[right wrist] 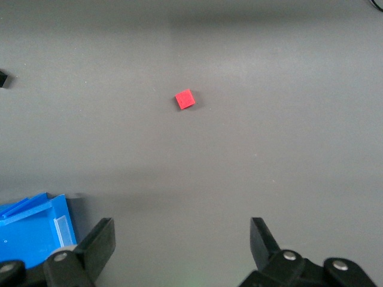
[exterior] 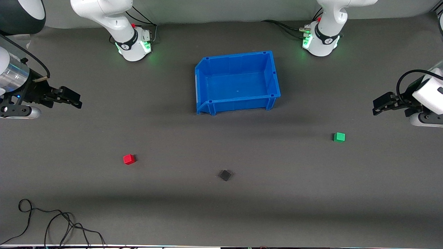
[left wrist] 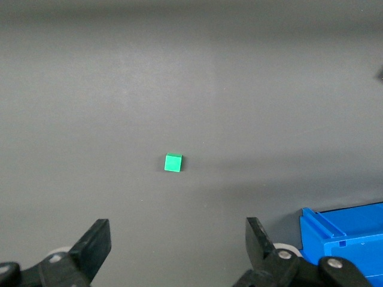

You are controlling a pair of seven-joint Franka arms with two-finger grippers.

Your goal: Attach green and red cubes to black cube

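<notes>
The red cube (exterior: 129,159) lies on the grey mat toward the right arm's end; it also shows in the right wrist view (right wrist: 185,99). The green cube (exterior: 339,137) lies toward the left arm's end and shows in the left wrist view (left wrist: 173,162). The black cube (exterior: 225,175) lies between them, nearest the front camera, and just shows at the edge of the right wrist view (right wrist: 3,78). My right gripper (exterior: 78,100) is open and empty over the mat at its end of the table. My left gripper (exterior: 375,106) is open and empty over its end. Both grippers are apart from the cubes.
A blue bin (exterior: 238,102) stands empty in the middle of the table, farther from the front camera than the cubes. Its corner shows in the left wrist view (left wrist: 344,236) and the right wrist view (right wrist: 30,230). A black cable (exterior: 52,224) lies at the near edge.
</notes>
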